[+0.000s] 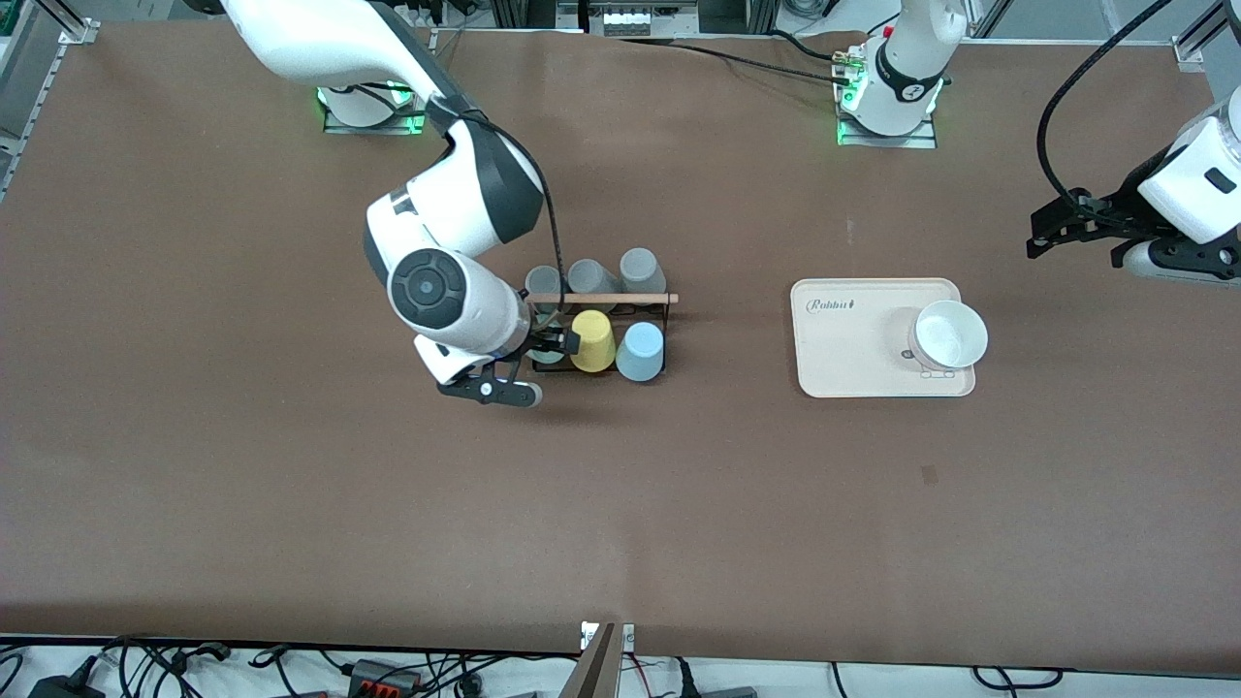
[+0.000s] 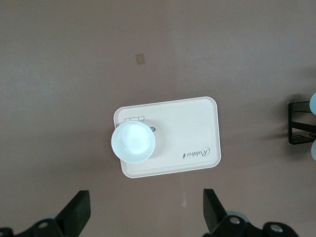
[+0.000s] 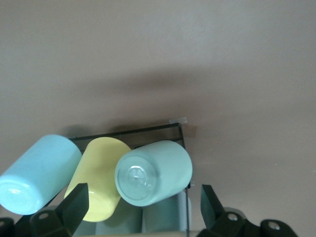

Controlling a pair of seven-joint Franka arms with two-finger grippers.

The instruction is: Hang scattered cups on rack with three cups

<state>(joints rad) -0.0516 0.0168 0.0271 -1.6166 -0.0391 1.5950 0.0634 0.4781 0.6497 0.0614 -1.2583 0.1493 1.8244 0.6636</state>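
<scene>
Three task cups sit upturned on my rack (image 1: 648, 312) at mid-bench: mint cup (image 3: 154, 173), blue cup (image 1: 640, 351), yellow cup (image 1: 592, 340) between. Right gripper (image 3: 140, 210) over the mint cup, jaws spread, clear of it. Left gripper (image 2: 145, 217) waits spread above the tray (image 2: 192, 128).

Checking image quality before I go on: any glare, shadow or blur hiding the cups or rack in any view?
Front view: even light, the right arm hides the mint-green cup and part of the rack. Right wrist view: cups close and soft-focused, a broad shadow on the table beside the rack. Left wrist view: sharp, mild glare in the white bowl on the tray.
</scene>
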